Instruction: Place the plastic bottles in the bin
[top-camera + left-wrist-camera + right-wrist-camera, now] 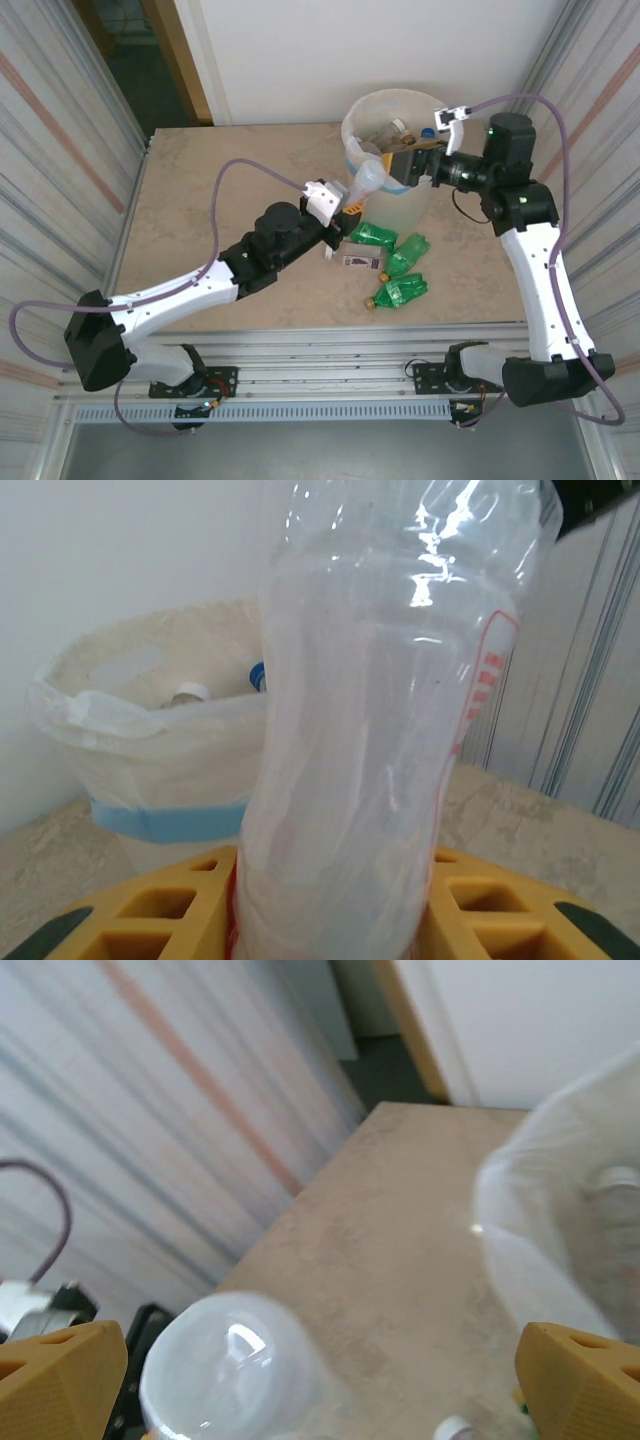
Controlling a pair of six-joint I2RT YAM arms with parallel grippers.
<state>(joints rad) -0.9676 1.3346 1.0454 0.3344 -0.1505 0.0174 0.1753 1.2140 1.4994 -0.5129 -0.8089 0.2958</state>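
— Beige table, ribbed walls at nine and three, white wall at twelve. How many bottles do you count?
— I count five outside the bin. Three green bottles lie on the table at the bin's six o'clock. One clear bottle is in my left gripper, jaws clamped on it, at the bin's seven o'clock.
— And the bin?
— One bin, at one o'clock from table centre. On my left wrist camera I see one white cap and one blue cap inside it.
— Right gripper?
— My right gripper hangs by the bin's near rim, at five o'clock, jaws spread wide, gripping nothing. One clear bottle with a small dark label lies beside the green bottles.
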